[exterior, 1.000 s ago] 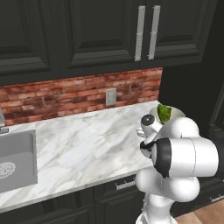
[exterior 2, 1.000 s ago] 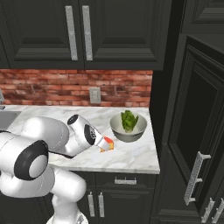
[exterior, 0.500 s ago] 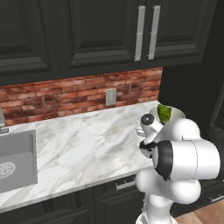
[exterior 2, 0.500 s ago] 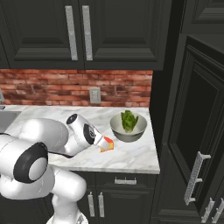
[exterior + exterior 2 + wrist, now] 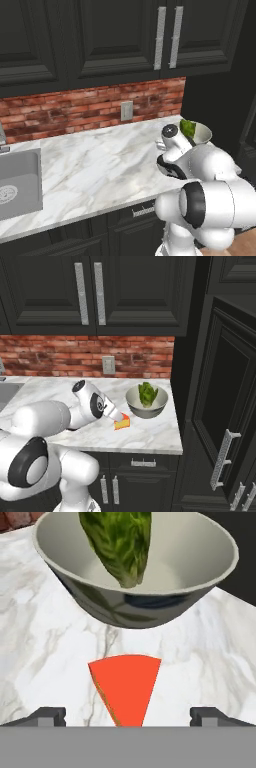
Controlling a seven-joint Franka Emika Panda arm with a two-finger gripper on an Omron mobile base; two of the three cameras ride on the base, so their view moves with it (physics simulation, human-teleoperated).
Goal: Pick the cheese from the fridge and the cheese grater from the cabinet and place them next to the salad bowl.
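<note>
The cheese (image 5: 125, 687), an orange wedge, lies flat on the marble counter just in front of the salad bowl (image 5: 135, 607), a round grey-white ceramic bowl holding a green lettuce leaf. My gripper (image 5: 127, 717) is open; its two dark fingertips (image 5: 47, 716) stand wide on either side of the wedge and apart from it. From the right base view the cheese (image 5: 122, 422) sits to the left of the salad bowl (image 5: 146, 401), with the gripper (image 5: 116, 416) low over it. The tall black cabinet (image 5: 220, 406) stands to the right. The cheese grater and the fridge are out of view.
A sink (image 5: 15, 185) is set into the marble counter (image 5: 100, 165) at the far left. A brick backsplash (image 5: 90, 107) with a wall outlet (image 5: 127, 111) runs behind, under black upper cabinets (image 5: 125, 40). The counter ends just right of the bowl (image 5: 196, 131).
</note>
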